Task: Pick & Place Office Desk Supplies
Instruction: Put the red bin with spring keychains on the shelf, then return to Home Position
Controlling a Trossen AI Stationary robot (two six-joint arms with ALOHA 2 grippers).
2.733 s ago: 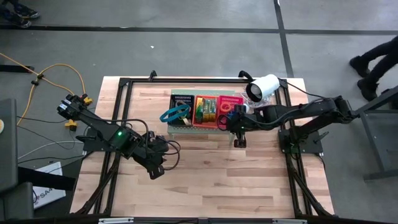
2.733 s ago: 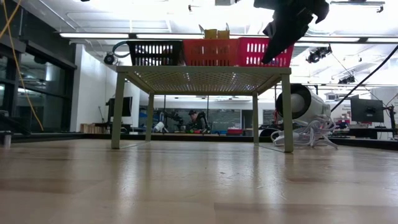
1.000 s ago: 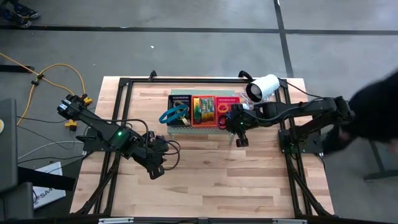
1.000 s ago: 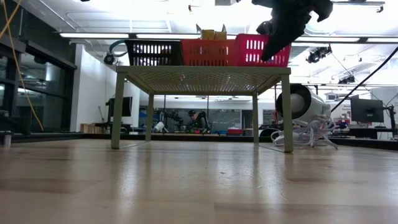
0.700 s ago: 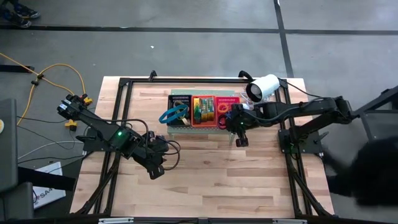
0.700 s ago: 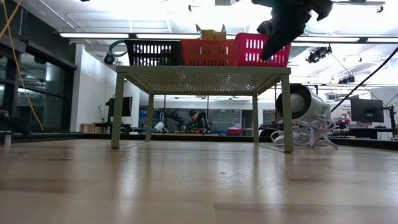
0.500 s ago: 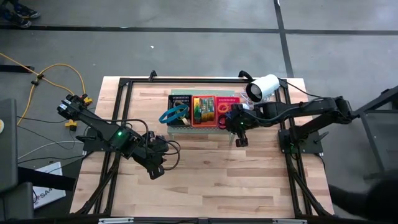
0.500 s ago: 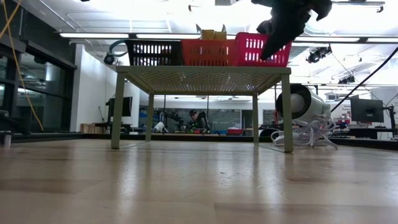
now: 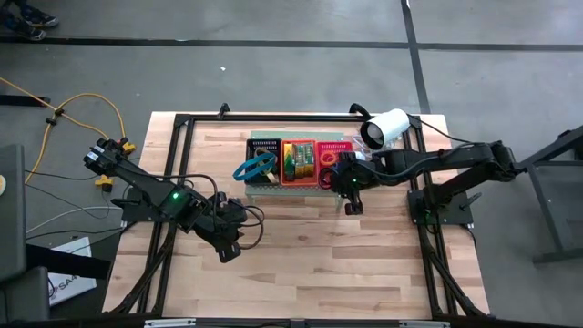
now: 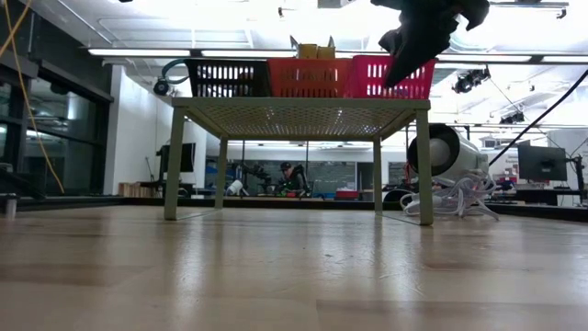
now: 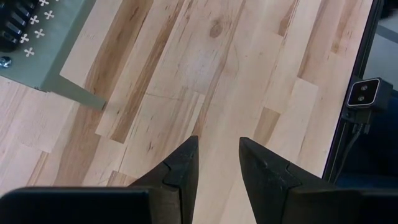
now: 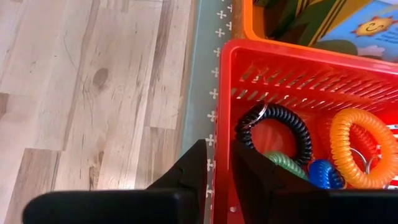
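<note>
Wood table (image 9: 301,255): red tray (image 12: 298,81) holds black, orange, green, blue coil rings; left arm's fingers slightly apart, empty; right arm's fingers astride the red tray's rim.

A: Table front half (image 9: 310,264) – bare wood, free passage. Left gripper (image 9: 230,251) sits there, open over bare boards

B: Obstructions?

A: Perforated stand (image 10: 299,117) mid-table w/ three trays on top; red tray (image 12: 298,81) wall between right gripper's fingers. White lamp (image 9: 384,128) + cables crowd the far right corner
</note>
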